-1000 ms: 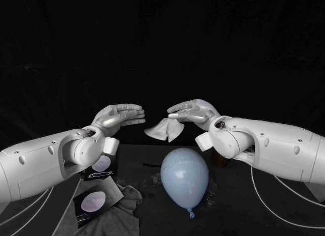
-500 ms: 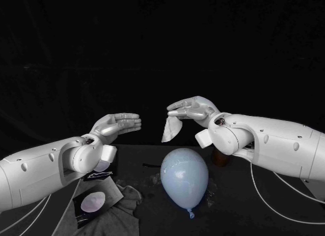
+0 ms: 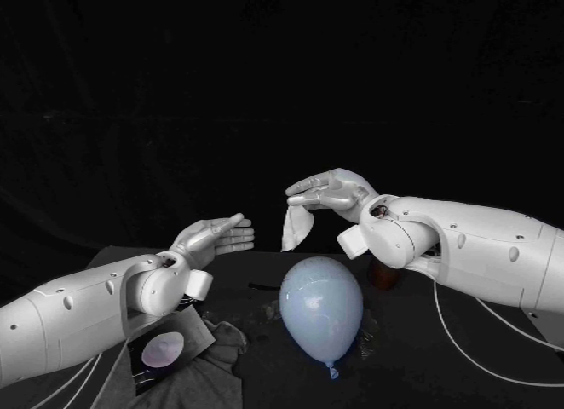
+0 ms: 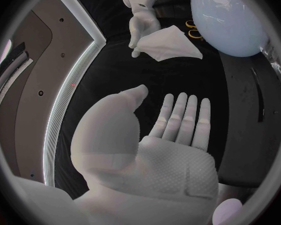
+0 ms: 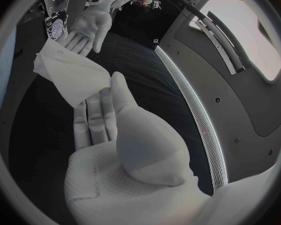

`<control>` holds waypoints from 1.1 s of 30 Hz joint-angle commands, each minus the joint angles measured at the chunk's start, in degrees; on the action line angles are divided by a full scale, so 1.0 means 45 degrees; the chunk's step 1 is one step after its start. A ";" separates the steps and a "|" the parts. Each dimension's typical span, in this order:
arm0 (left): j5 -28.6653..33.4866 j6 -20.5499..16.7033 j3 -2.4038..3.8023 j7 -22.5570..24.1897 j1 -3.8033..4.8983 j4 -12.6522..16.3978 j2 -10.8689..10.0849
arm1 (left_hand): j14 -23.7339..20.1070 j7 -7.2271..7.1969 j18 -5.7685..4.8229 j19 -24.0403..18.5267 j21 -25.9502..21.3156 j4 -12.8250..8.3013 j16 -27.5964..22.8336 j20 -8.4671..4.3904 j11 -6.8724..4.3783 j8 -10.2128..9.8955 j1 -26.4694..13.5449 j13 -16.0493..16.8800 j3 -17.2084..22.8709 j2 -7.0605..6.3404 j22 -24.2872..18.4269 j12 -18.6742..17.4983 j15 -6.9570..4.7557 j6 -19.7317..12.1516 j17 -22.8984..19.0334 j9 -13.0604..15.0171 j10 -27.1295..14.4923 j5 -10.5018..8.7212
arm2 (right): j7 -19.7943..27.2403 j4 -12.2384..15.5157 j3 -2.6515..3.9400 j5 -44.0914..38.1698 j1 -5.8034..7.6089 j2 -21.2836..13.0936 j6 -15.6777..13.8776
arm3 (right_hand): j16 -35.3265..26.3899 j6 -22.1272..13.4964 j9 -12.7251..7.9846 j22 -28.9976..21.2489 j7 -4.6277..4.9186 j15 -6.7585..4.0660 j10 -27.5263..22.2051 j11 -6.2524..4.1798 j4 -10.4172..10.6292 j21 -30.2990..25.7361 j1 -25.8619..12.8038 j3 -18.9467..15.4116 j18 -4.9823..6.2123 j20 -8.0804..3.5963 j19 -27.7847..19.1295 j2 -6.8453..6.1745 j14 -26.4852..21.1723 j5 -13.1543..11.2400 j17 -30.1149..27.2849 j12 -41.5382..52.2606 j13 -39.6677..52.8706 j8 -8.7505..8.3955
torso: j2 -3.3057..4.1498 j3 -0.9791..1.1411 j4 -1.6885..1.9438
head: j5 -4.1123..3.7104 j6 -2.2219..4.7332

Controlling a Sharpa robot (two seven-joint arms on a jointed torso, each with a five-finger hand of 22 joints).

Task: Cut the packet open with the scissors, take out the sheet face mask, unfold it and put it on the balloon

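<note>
Two hands are raised above the table (image 3: 417,366), well apart from each other. Right hand (image 3: 332,191): thumb and fingers pinch the top edge of the mask (image 3: 296,227), which hangs as a folded white sheet, narrowing downward. Its lower tip is in the air near the far end of the balloon (image 3: 320,305) and does not touch it. Left hand (image 3: 217,236): holds nothing, fingers straight and close together, thumb set apart, palm turned toward the mask. A clear gap lies between its fingertips and the sheet. Balloon: pale blue, egg-shaped, lying on the table between the two arms, knot end toward the robot. Packet (image 3: 163,350): lies at the near left of the table, beside the left forearm and against a crumpled grey cloth (image 3: 211,375). Its dark face carries a pale round picture. Any writing on it is too small to read, and whether anything is inside cannot be told. Scissors (image 4: 193,28): in the left wrist view two orange handle loops show on the table just beside the balloon, with the blades hidden. In the right wrist view the mask is folded in layers and gripped between the thumb and the fingers, with the left palm open beyond it. No brand or label can be read on the mask or the balloon.
</note>
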 commanded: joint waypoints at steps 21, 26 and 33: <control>0.0726 0.3062 0.0067 -0.0915 -0.0295 -0.2340 0.2431 | -0.1492 0.0368 -0.0506 -0.1194 -0.0838 0.1170 -0.0025 -0.0005 -0.0359 0.0243 -0.0463 0.0011 -0.5946 0.2279 -0.0037 -0.0009 0.0083 -0.0925 -0.0492 -0.0481 -0.0759 0.0045 | -0.0161 0.0364 0.0016 -0.0371 0.0178 0.0241 0.0895 | -0.0034 0.0117 -0.0064 0.0262 -0.0032 -0.0048 -0.0002 -0.0109 -0.1763 0.0219 -0.0155 0.2112 0.0112 0.0038 -0.0292 0.0127 0.0085 0.0058 0.0063 -0.0011 0.1098 -0.0099 | 0.0019 -0.0012 -0.0015 | 0.0140 -0.0008; 0.1355 0.4640 0.0080 -0.1555 -0.0295 -0.2479 0.2652 | 0.0557 0.0913 0.0037 0.1762 -0.0052 0.1175 0.0549 -0.0060 -0.0163 0.0480 -0.2069 0.0035 -0.6733 0.3437 0.0273 0.0140 -0.0087 -0.0813 -0.0065 -0.0475 -0.0288 0.0044 | -0.0161 0.0349 0.0016 -0.0376 0.0197 0.0271 0.0911 | -0.0034 0.0122 -0.0073 0.0311 -0.0032 -0.0047 -0.0003 -0.0109 -0.1763 0.0256 -0.0179 0.2178 0.0115 0.0038 -0.0323 0.0106 0.0091 0.0058 0.0074 -0.0020 0.1122 -0.0106 | 0.0015 -0.0014 -0.0017 | 0.0140 -0.0008; 0.1855 0.6298 0.0092 -0.2193 -0.0297 -0.2473 0.2668 | 0.2342 0.0928 0.0951 0.3698 0.0653 0.1172 0.1437 -0.0153 -0.0483 0.1066 -0.3419 0.0081 -0.7996 0.4644 0.0375 0.0508 -0.0630 0.0124 0.0369 -0.0372 0.1041 0.0038 | -0.0172 0.0273 0.0016 -0.0414 0.0212 0.0250 0.0908 | -0.0039 0.0131 -0.0085 0.0379 -0.0032 -0.0045 -0.0001 -0.0110 -0.1763 0.0308 -0.0214 0.2275 0.0118 0.0039 -0.0365 0.0071 0.0092 0.0058 0.0088 -0.0031 0.1156 -0.0115 | 0.0010 -0.0002 -0.0008 | 0.0139 -0.0034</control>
